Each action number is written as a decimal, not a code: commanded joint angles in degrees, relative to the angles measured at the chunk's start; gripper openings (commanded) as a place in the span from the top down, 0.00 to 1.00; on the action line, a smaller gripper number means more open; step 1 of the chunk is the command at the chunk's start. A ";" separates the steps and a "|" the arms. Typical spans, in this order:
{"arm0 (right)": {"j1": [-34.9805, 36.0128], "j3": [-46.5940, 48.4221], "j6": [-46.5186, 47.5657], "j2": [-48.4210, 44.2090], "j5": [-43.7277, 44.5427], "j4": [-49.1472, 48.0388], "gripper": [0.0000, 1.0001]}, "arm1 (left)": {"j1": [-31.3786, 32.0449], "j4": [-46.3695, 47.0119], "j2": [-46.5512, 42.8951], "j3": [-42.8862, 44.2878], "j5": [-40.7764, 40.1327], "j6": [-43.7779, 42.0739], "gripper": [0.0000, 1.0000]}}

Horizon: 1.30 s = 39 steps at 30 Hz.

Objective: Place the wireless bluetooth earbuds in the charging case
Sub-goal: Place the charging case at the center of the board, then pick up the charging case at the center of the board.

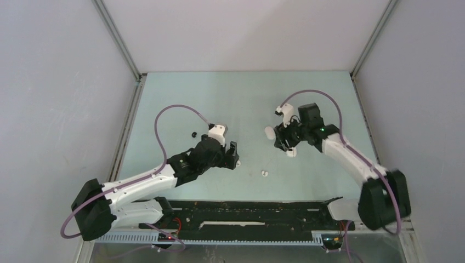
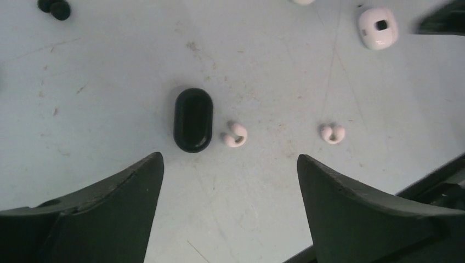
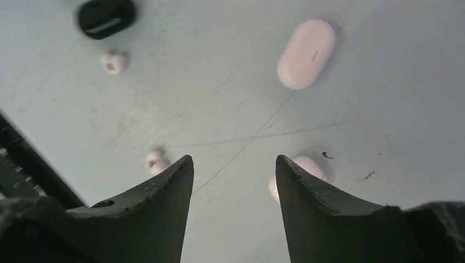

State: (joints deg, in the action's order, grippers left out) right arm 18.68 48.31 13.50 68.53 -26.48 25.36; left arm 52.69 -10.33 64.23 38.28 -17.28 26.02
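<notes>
Left arm: I am finding the left gripper hanging over the table with its fingers spread wide and nothing between them. A black case is lying flat and closed just beyond the fingertips. A white earbud is lying just beside that case, not touching it and outside any case. A second white earbud is sitting alone on the table between the two arms, toward the near side. Two black earbuds are lying together to the far left of the left gripper, well apart from the black case.

Right arm: I am finding the right gripper held low over the table, fingers apart with a clear gap and gripping nothing. A closed white case is lying beyond its fingertips, to the left of this gripper. A white item is showing partly behind one finger; I cannot tell what it is.

No earbud is sitting in a case.
</notes>
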 commanded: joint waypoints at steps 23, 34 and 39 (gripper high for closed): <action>2.98 20.34 7.84 35.72 27.87 -8.22 0.41 | 8.05 12.71 -13.50 -6.14 2.92 7.73 0.00; 12.09 22.03 12.35 38.44 28.03 -7.83 0.39 | 8.05 11.97 -26.28 -15.49 -15.24 16.67 0.00; 12.44 26.03 12.93 40.70 28.31 -5.71 0.39 | 8.05 0.92 -20.42 -9.87 -16.47 18.91 0.00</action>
State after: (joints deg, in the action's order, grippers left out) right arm 31.59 70.02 24.73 107.72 0.73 19.20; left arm 60.64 -2.52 39.81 23.64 -29.47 41.82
